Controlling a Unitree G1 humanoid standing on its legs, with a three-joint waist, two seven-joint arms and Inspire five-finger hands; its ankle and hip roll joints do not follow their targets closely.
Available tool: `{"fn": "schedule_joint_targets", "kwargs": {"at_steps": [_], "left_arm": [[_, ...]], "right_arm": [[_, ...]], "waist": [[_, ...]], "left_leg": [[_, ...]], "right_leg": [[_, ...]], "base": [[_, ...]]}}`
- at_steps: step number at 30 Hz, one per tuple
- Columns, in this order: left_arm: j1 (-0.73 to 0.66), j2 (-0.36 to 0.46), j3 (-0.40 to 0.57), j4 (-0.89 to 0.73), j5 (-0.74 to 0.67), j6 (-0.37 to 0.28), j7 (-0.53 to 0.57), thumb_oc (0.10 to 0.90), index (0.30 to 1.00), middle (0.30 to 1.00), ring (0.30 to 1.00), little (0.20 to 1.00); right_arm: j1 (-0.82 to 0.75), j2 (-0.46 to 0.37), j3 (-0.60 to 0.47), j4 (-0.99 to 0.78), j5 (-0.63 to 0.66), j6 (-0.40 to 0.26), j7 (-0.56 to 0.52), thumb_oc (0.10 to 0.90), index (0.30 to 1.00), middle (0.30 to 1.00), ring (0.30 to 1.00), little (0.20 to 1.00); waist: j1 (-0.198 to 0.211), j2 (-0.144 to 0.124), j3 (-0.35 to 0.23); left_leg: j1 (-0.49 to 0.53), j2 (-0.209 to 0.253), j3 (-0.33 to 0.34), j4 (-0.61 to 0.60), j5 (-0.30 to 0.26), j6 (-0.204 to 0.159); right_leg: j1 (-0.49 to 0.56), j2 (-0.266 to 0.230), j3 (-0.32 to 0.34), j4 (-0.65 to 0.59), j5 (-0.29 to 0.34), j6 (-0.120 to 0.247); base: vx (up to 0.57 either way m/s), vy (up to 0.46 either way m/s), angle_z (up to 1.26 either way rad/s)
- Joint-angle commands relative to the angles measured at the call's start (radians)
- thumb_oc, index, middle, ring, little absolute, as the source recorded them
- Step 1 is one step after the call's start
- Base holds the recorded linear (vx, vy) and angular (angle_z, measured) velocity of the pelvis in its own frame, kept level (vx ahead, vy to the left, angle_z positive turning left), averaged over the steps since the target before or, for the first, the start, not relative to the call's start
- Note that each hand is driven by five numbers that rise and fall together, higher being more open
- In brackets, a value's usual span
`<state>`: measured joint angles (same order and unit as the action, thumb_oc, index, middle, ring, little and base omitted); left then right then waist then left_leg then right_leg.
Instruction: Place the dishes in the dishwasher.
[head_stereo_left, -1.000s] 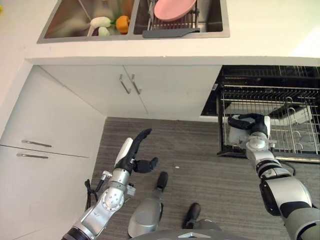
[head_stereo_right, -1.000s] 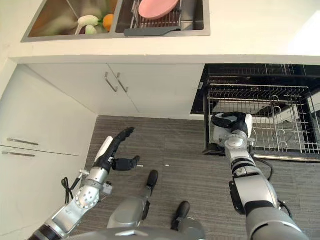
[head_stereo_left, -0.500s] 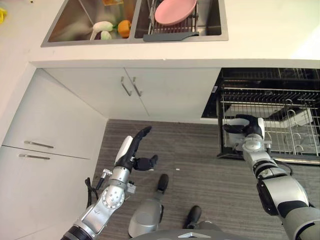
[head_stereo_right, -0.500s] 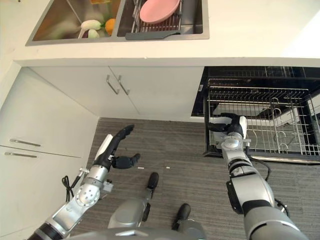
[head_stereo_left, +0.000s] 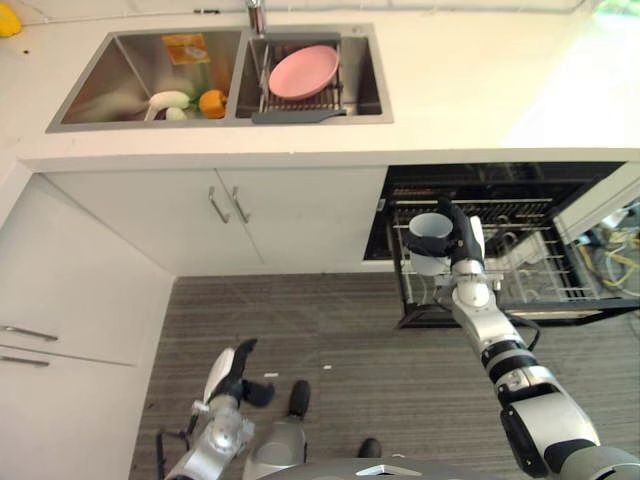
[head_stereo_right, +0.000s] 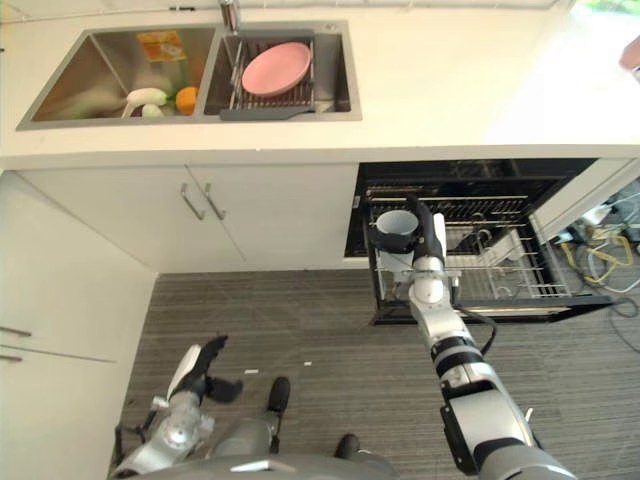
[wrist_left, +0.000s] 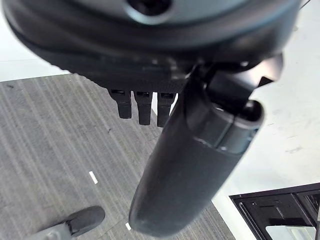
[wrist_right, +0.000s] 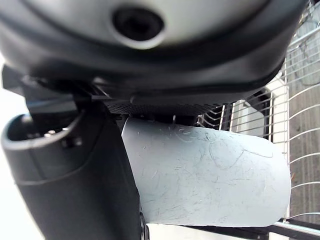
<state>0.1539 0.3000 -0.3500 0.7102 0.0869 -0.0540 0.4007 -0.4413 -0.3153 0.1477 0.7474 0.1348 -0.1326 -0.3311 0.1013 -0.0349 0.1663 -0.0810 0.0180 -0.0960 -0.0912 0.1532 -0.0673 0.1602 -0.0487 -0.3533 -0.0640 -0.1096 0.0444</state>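
So the right hand (head_stereo_left: 462, 240) has its fingers wrapped round a pale cup (head_stereo_left: 431, 236), holding it over the pulled-out dishwasher rack (head_stereo_left: 530, 275), not set down yet. A pink plate (head_stereo_left: 303, 70) waits in the sink (head_stereo_left: 120, 85). The left hand (head_stereo_left: 232, 372) hangs low, relaxed, empty.

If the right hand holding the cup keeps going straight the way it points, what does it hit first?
Probably the counter's front or the dishwasher opening beneath it: the right hand, curled round the white cup, reaches toward the rack's back and the counter. Depth is unclear.
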Motion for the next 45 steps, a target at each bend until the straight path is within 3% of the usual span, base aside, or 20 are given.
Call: {"fn": "schedule_joint_targets", "kwargs": {"at_steps": [1,9,10,11,13,14,15,16,18,19,20,24,25,27,28,32,33,36,41,45], "left_arm": [[-0.035,0.0,0.024,0.054,-0.052,-0.025,-0.011,0.8,0.9,0.9,0.9,0.9],[-0.029,-0.012,0.043,0.118,-0.074,-0.037,-0.054,0.8,0.9,0.9,0.9,0.9],[-0.043,0.0,0.043,0.181,-0.08,-0.036,-0.082,0.8,0.9,0.9,0.9,0.9],[-0.066,0.007,0.04,0.224,-0.093,-0.043,-0.091,0.8,0.9,0.9,0.9,0.9],[-0.063,-0.004,0.039,0.229,-0.101,-0.056,-0.075,0.8,0.9,0.9,0.9,0.9],[-0.052,-0.005,0.065,0.222,-0.127,-0.059,-0.094,0.8,0.9,0.9,0.9,0.9],[-0.052,-0.005,0.065,0.222,-0.127,-0.059,-0.094,0.8,0.9,0.9,0.9,0.9],[-0.065,0.005,0.057,0.242,-0.139,-0.055,-0.112,0.8,0.9,0.9,0.9,0.9],[-0.063,-0.001,0.045,0.217,-0.149,-0.073,-0.094,0.8,0.9,0.9,0.9,0.9],[-0.069,0.004,0.041,0.236,-0.145,-0.067,-0.108,0.8,0.9,0.9,0.9,0.9],[-0.079,-0.006,0.038,0.246,-0.159,-0.074,-0.085,0.8,0.9,0.9,0.9,0.9],[-0.108,-0.014,0.038,0.258,-0.157,-0.055,-0.093,0.8,0.9,0.9,0.9,0.9],[-0.104,-0.018,0.036,0.245,-0.162,-0.062,-0.083,0.8,0.9,0.9,0.9,0.9],[-0.098,-0.02,0.038,0.235,-0.16,-0.06,-0.09,0.8,0.9,0.9,0.9,0.9],[-0.1,-0.028,0.033,0.237,-0.17,-0.068,-0.08,0.8,0.9,0.9,0.9,0.9],[-0.101,-0.029,0.036,0.251,-0.173,-0.068,-0.076,0.8,0.9,0.9,0.9,0.9],[-0.098,-0.038,0.041,0.237,-0.173,-0.067,-0.073,0.8,0.9,0.9,0.9,0.9],[-0.098,-0.034,0.045,0.258,-0.175,-0.065,-0.077,0.8,0.9,0.9,0.9,0.9],[-0.087,-0.041,0.068,0.279,-0.177,-0.07,-0.067,0.8,0.9,0.9,0.9,0.9],[-0.089,-0.053,0.103,0.314,-0.18,-0.063,-0.061,0.8,0.9,0.9,0.9,0.9]], "right_arm": [[-0.072,-0.088,-0.005,0.056,-0.045,-0.035,-0.011,0.8,0.9,0.9,0.9,0.9],[-0.129,-0.109,0.001,0.333,-0.087,-0.015,-0.05,0.8,0.9,0.9,0.9,0.9],[-0.182,-0.127,0.027,0.56,-0.071,0.09,0.063,0.8,0.9,0.9,0.9,0.9],[-0.241,-0.142,0.056,0.61,-0.095,0.112,0.067,0.8,0.9,0.9,0.9,0.9],[-0.283,-0.144,0.064,0.583,-0.126,0.08,0.007,0.8,0.9,0.9,0.9,0.9],[-0.257,-0.124,0.102,0.671,-0.151,0.127,0.108,0.8,0.9,0.9,0.9,0.9],[-0.257,-0.124,0.102,0.671,-0.151,0.127,0.108,0.8,0.9,0.9,0.9,0.9],[-0.285,-0.147,0.105,0.736,-0.134,0.171,0.16,0.8,0.9,0.9,0.9,0.9],[-0.377,-0.166,0.121,0.726,-0.175,0.137,0.06,0.8,0.9,0.9,0.9,0.9],[-0.374,-0.171,0.185,0.795,-0.233,0.179,0.114,0.8,0.9,0.9,0.9,0.9],[-0.428,-0.182,0.223,0.749,-0.303,0.148,-0.029,0.8,0.9,0.9,0.9,0.9],[-0.411,-0.155,0.192,0.772,-0.266,0.183,0.053,0.8,0.9,0.9,0.9,0.9],[-0.455,-0.171,0.195,0.757,-0.29,0.169,-0.018,0.8,0.9,0.9,0.9,0.9],[-0.436,-0.15,0.195,0.787,-0.282,0.176,0.039,0.8,0.9,0.9,0.9,0.9],[-0.471,-0.148,0.195,0.766,-0.295,0.153,-0.033,0.8,0.9,0.9,0.9,0.9],[-0.469,-0.155,0.205,0.757,-0.301,0.141,-0.047,0.8,0.9,0.9,0.9,0.9],[-0.455,-0.134,0.134,0.718,-0.242,0.118,-0.069,0.8,0.9,0.9,0.9,0.9],[-0.453,-0.154,0.139,0.742,-0.24,0.124,-0.055,0.8,0.9,0.9,0.9,0.9],[-0.417,-0.146,0.151,0.651,-0.231,0.061,-0.045,0.8,0.9,0.9,0.9,0.9],[-0.316,-0.12,0.091,0.442,-0.163,-0.002,-0.047,0.8,0.9,0.9,0.9,0.9]], "waist": [[0.032,-0.002,-0.05],[0.047,0.015,-0.046],[0.063,0.016,-0.041],[0.07,0.016,-0.04],[0.074,0.017,-0.039],[0.082,0.019,-0.027],[0.082,0.019,-0.027],[0.089,0.018,-0.031],[0.099,0.021,-0.022],[0.107,0.02,-0.019],[0.107,0.02,-0.012],[0.109,0.013,-0.018],[0.113,0.01,-0.016],[0.115,0.004,-0.021],[0.116,0.0,-0.024],[0.116,-0.008,-0.03],[0.113,-0.006,-0.03],[0.116,-0.014,-0.036],[0.11,-0.022,-0.04],[0.095,-0.026,-0.045]], "left_leg": [[0.082,0.054,0.039,0.004,-0.091,-0.06],[0.084,0.056,0.04,0.004,-0.09,-0.062],[0.075,0.057,0.034,0.004,-0.085,-0.067],[0.067,0.059,0.029,0.004,-0.083,-0.07],[0.062,0.058,0.027,0.004,-0.081,-0.07],[0.056,0.057,0.024,0.004,-0.079,-0.073],[0.056,0.057,0.024,0.004,-0.079,-0.073],[0.046,0.057,0.018,0.004,-0.073,-0.073],[0.032,0.054,0.008,0.004,-0.067,-0.074],[0.023,0.052,0.002,0.004,-0.063,-0.076],[0.024,0.052,0.0,0.004,-0.066,-0.077],[0.014,0.05,-0.009,0.004,-0.062,-0.075],[0.016,0.05,-0.01,0.004,-0.063,-0.075],[0.013,0.048,-0.014,0.004,-0.064,-0.075],[0.015,0.046,-0.014,0.004,-0.066,-0.074],[0.019,0.046,-0.013,0.004,-0.069,-0.073],[0.02,0.045,-0.013,0.004,-0.07,-0.07],[0.025,0.045,-0.012,0.004,-0.072,-0.071],[0.034,0.043,-0.011,0.004,-0.077,-0.069],[0.042,0.043,-0.005,0.004,-0.08,-0.067]], "right_leg": [[-0.019,-0.087,0.034,-0.023,0.076,0.095],[-0.02,-0.08,0.039,-0.023,0.074,0.092],[-0.024,-0.078,0.032,-0.023,0.074,0.091],[-0.028,-0.077,0.026,-0.023,0.073,0.09],[-0.031,-0.076,0.026,-0.023,0.074,0.091],[-0.033,-0.075,0.022,-0.023,0.071,0.092],[-0.033,-0.075,0.022,-0.023,0.071,0.092],[-0.039,-0.075,0.015,-0.023,0.073,0.093],[-0.046,-0.076,0.009,-0.023,0.076,0.094],[-0.05,-0.076,0.001,-0.023,0.075,0.094],[-0.047,-0.075,0.001,-0.023,0.073,0.094],[-0.053,-0.073,-0.002,-0.023,0.073,0.094],[-0.048,-0.074,-0.003,-0.023,0.072,0.093],[-0.046,-0.075,-0.008,-0.023,0.072,0.093],[-0.044,-0.075,-0.01,-0.023,0.074,0.093],[-0.038,-0.076,-0.012,-0.023,0.073,0.094],[-0.038,-0.077,-0.009,-0.023,0.075,0.095],[-0.033,-0.077,-0.012,-0.023,0.073,0.095],[-0.024,-0.079,-0.013,-0.023,0.074,0.096],[-0.021,-0.08,-0.007,-0.023,0.075,0.096]], "base": [[-0.01,-0.029,-0.1],[0.01,-0.019,-0.06],[-0.01,-0.042,0.01],[-0.01,-0.042,0.01],[0.01,-0.011,0.09],[0.02,-0.007,0.12],[0.0,-0.016,0.09],[-0.02,-0.012,0.07],[-0.02,-0.005,0.18],[0.0,0.0,0.19],[-0.02,0.002,0.19],[0.01,0.005,0.14],[0.04,-0.003,0.08],[0.03,0.012,0.04],[0.02,0.009,0.06],[0.0,0.003,0.01],[0.0,0.0,0.0],[0.0,0.0,0.0],[0.0,0.0,0.0],[0.0,0.0,0.0]]}}
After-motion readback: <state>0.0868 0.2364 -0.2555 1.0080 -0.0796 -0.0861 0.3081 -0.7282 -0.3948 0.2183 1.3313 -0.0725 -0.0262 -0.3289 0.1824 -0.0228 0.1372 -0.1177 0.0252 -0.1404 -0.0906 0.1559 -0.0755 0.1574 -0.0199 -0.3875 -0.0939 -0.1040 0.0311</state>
